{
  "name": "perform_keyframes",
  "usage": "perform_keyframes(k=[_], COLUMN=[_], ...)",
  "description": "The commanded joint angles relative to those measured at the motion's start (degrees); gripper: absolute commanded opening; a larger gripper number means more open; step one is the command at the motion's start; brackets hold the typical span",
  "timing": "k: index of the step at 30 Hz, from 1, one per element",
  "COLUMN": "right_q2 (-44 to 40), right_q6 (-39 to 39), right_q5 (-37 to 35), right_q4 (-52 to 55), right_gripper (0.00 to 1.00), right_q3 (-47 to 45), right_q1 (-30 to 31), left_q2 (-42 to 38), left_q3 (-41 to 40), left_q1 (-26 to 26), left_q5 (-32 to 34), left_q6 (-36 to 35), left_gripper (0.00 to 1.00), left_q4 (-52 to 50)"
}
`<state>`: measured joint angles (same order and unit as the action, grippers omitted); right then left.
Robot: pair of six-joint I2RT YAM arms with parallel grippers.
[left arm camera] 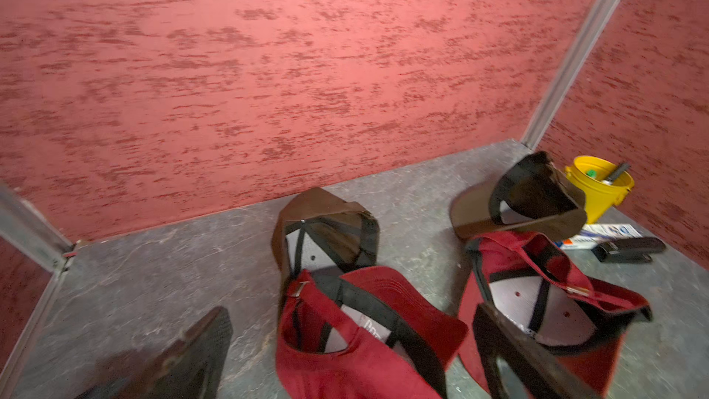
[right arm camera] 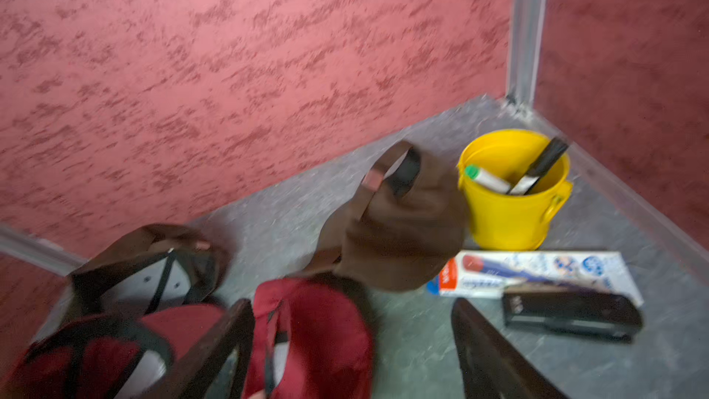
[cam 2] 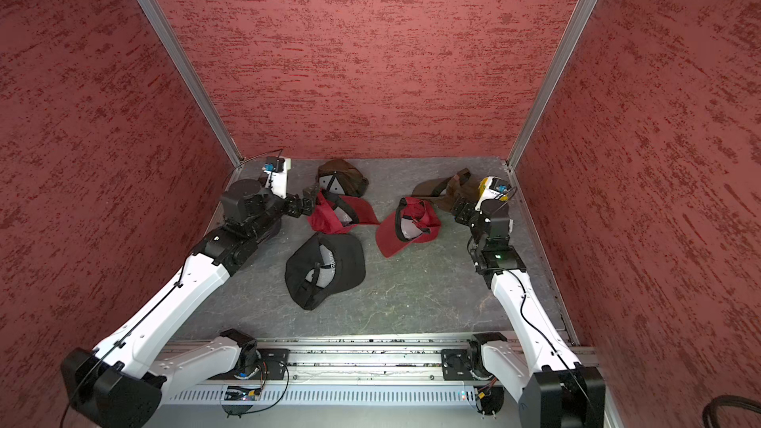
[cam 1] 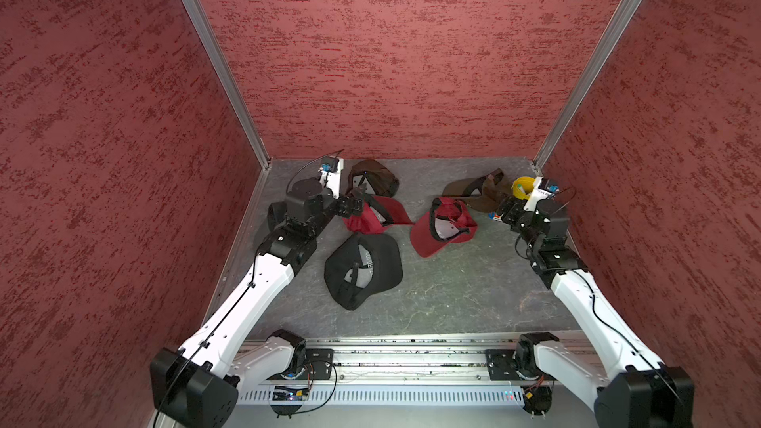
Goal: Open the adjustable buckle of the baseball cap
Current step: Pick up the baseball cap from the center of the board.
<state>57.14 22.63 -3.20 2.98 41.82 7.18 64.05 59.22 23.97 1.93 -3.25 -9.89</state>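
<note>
- Red stippled walls [cam 1: 391,55] box a grey mottled table [cam 1: 453,294].
- Centre-left in both top views: left gripper [cam 1: 353,204], spread wide and empty, noses at a soft upturned red cap [cam 1: 376,216], its metal buckle [left arm camera: 299,289] exposed, apparently for reach.
- Right: right gripper [cam 1: 503,212], parted, empty, hangs beside a limp brown cap [cam 1: 477,191].

I noted the left arm [cam 1: 267,277] and right arm [cam 1: 576,298] extended forward, wrists pitched down. The left gripper [cam 1: 351,204] stood spread wide; the right gripper [cam 1: 503,211] likewise parted.

Cap [right arm camera: 403,232] left of bucket [right arm camera: 502,220]; markers [right arm camera: 487,180] in bucket; box [right arm camera: 537,268], stapler [right arm camera: 571,314] before bucket
</note>
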Motion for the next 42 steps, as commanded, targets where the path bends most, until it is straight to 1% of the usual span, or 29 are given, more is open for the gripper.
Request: perform_keyframes(k=[1, 5, 7, 10, 12, 16, 19, 21, 25, 28, 31, 34, 36, 40, 42], right_q2=[-1.48, -1.84, 0.16, 4.78, 8.07, 13.44, 15.44, 16.50, 20.07, 22.30, 23.81, 24.84, 24.62, 23.44, 22.55], right_q6=[5.96, 10.51, 11.28, 10.67, 9.47, 4.54, 0.01, -2.88, -5.61, -7.08, -9.36, -11.34, -12.76, -14.69, -15.34], right_q5=[0.33, -2.56, -3.76, -5.27, -6.01, -8.08, -9.55, -9.25, -9.17, -9.52, -8.34, -6.48, -5.64, -3.48, -2.27], right_q4=[8.55, 9.43, 9.06, 8.39, 8.09, 9.50, 10.33, 9.63, 9.24, 9.24, 8.96, 9.57, 9.59, 9.50, 9.50], right_gripper=[0.78, 0.77, 0.78, 0.78, 0.79, 0.79, 0.79, 0.78, 0.78, 0.72, 0.58, 0.47, 0.39, 0.27, 0.18], right_q3=[-0.62, -2.86, -3.49, -2.56, -1.50, 1.71, 2.95, 3.32, 5.83, 7.07, 8.03, 9.28, 9.19, 8.26, 7.75], right_q1=[5.82, 13.04, 16.00, 18.44, 18.87, 18.96, 18.97, 18.97, 18.84, 18.82, 18.51, 18.32, 18.26, 17.82, 17.47], left_q2=[3.75, 8.20, 10.07, 12.18, 13.06, 13.34, 12.64, 11.94, 11.17, 11.25, 11.19, 12.02, 12.88, 14.65, 15.78], left_q3=[4.42, 8.70, 10.24, 11.99, 12.56, 12.78, 12.18, 11.42, 10.57, 10.56, 10.97, 14.16, 16.98, 19.83, 20.94], left_q1=[3.31, 6.18, 7.35, 8.75, 9.57, 11.07, 11.54, 11.54, 11.54, 11.63, 11.72, 11.89, 12.22, 13.10, 13.62], left_q5=[1.98, 2.83, 2.63, 2.55, 2.59, 3.56, 4.18, 4.86, 5.67, 5.89, 6.29, 6.46, 6.42, 5.68, 5.41], left_q6=[-2.30, -1.79, -1.42, -1.48, -1.88, -2.79, -3.63, -3.99, -4.57, -4.89, -5.19, -6.15, -7.05, -9.31, -10.27], left_gripper=[1.00, 1.00, 1.00, 1.00, 1.00, 1.00, 1.00, 1.00, 1.00, 1.00, 1.00, 1.00, 1.00, 1.00, 1.00], left_q4=[-5.83, -8.26, -9.02, -9.87, -10.10, -11.01, -11.83, -11.92, -12.08, -12.12, -12.21, -13.75, -14.98, -15.51, -15.76])
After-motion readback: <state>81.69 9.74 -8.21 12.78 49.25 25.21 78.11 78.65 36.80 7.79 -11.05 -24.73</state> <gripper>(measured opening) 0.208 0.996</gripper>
